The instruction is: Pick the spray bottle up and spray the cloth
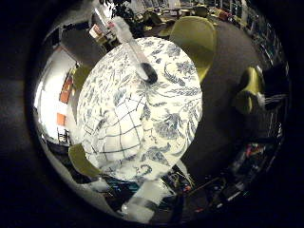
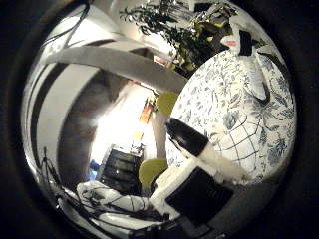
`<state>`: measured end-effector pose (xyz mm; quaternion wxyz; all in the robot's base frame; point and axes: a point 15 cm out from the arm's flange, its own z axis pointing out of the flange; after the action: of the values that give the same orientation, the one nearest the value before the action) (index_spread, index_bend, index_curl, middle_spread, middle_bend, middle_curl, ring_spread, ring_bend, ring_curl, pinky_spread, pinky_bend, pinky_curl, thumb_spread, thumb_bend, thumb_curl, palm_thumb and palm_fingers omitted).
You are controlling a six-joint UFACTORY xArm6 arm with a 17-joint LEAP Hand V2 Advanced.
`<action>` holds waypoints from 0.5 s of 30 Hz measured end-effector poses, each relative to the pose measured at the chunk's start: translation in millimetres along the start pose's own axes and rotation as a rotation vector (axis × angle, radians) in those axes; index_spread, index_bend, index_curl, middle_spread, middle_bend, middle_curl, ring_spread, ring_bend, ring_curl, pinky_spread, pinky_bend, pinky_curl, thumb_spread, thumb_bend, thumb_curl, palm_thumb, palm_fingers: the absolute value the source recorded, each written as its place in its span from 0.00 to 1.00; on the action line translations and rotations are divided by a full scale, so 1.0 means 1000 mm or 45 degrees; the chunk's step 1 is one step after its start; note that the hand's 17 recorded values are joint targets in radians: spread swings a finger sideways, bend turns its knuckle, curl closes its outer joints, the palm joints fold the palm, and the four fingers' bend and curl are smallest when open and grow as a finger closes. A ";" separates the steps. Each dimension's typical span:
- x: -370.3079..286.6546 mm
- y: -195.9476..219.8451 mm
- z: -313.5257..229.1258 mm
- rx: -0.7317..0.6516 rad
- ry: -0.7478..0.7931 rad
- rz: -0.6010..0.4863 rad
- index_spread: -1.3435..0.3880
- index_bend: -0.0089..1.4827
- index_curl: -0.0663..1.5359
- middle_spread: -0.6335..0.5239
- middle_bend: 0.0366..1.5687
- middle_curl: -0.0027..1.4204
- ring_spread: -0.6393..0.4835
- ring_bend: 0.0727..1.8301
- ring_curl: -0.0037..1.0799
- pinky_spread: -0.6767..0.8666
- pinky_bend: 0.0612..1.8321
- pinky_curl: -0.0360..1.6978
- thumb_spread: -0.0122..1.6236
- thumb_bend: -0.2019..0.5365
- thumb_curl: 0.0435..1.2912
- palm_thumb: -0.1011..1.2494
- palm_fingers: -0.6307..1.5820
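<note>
Cloth [image 1: 118,130] count is one: a white piece with a dark grid pattern, lying flat on the round table [image 1: 175,95], towards the table's edge. That table is covered with a blue-and-white floral tablecloth, and you see only one.

From the little-finger side, the hand [image 1: 135,50] shows you one long white finger with a black tip, stretched out straight above the floral cover just beside the cloth. Four yellow-green chairs [image 1: 194,33] stand around the table on dark carpet.

From the thumb side, you get two fingers [image 2: 187,137]: one close to the camera over the checked cloth, one further out over the flowers. Both are extended and clasp nothing, so the hand is spread loose and empty. One leafy plant [image 2: 169,30] stands beyond the table, and two of the chairs show at its left edge.
</note>
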<state>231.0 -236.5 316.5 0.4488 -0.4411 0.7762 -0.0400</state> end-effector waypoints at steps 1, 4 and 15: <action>0.006 -0.001 0.000 0.018 -0.018 0.007 0.65 0.14 0.25 0.53 0.37 0.37 0.52 0.44 0.43 0.38 0.48 0.35 0.69 0.24 0.23 0.51 0.35; 0.021 -0.007 0.003 0.093 -0.084 0.015 0.67 0.14 0.26 0.58 0.34 0.35 0.59 0.40 0.40 0.48 0.44 0.32 0.69 0.24 0.23 0.51 0.33; 0.100 0.004 0.019 0.364 -0.321 0.121 0.69 0.12 0.25 0.64 0.29 0.30 0.65 0.37 0.35 0.62 0.36 0.26 0.68 0.24 0.25 0.54 0.34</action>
<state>221.7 -300.3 237.0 0.6018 -0.3373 0.7202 -0.0732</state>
